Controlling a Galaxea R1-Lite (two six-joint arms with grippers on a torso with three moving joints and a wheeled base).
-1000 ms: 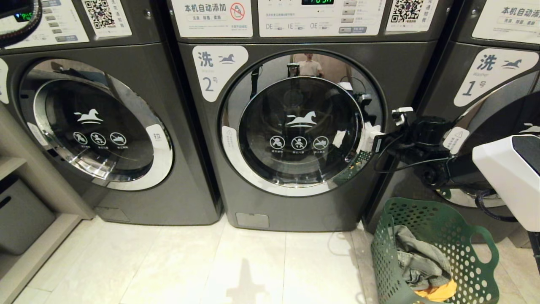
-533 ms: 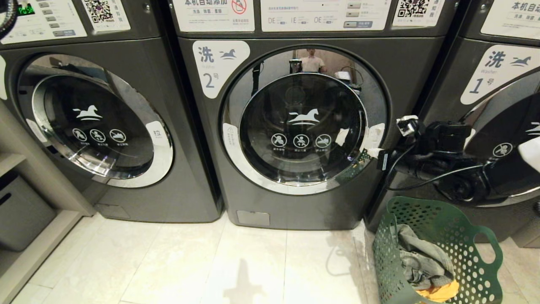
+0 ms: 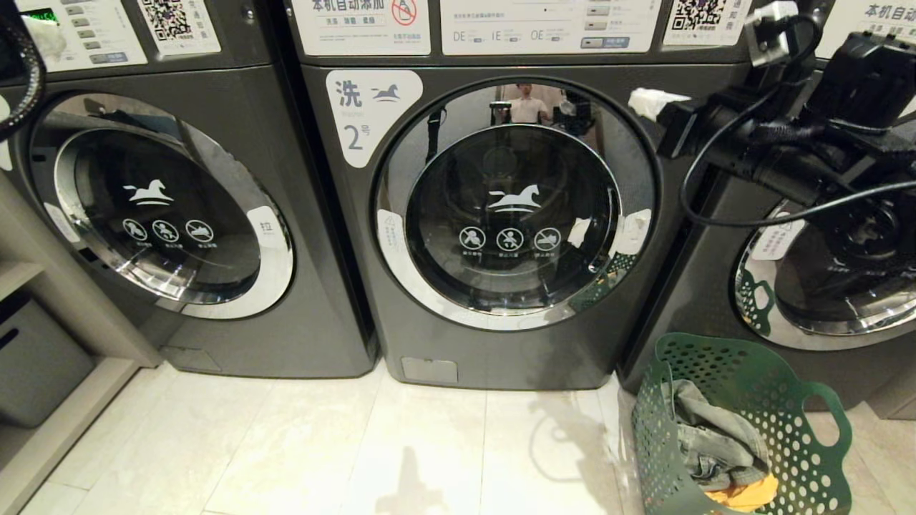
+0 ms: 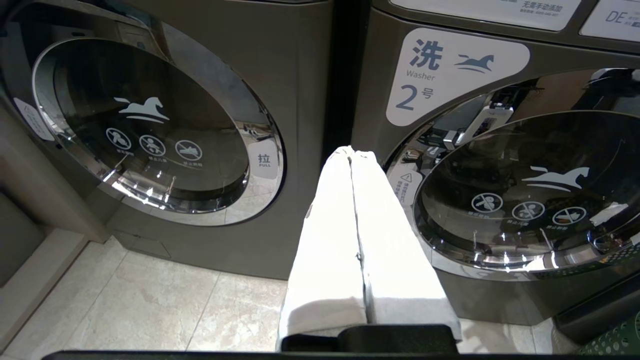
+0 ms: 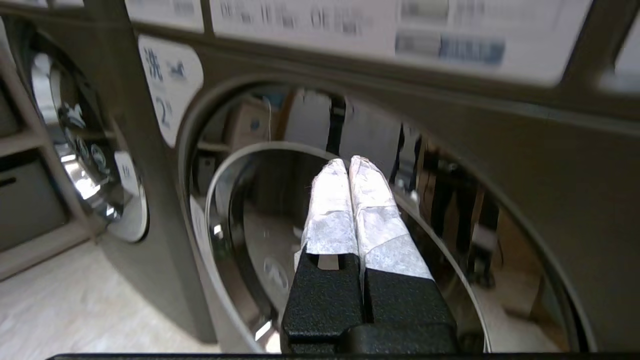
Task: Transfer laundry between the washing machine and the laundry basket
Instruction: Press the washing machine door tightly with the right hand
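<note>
A perforated green plastic laundry basket [image 3: 744, 422] sits nearest on the tiled floor, holding crumpled grey and orange laundry [image 3: 715, 443], beside the dark washing machine [image 3: 501, 214] (chrome-rimmed door, label "Washer 2") where the clenched, empty right gripper [image 3: 647, 102] and left gripper [image 4: 352, 152] hover.

Washing machine [image 3: 501, 214]: matt dark grey metal body, glossy chrome door rim, shiny dark glass. Laundry basket [image 3: 787, 400]: matt green perforated plastic holding soft crumpled cloth laundry [image 3: 715, 443]. Floor [image 3: 322, 443]: smooth pale tiles; right gripper [image 5: 348, 162] fingers wrapped in rough white tape.
</note>
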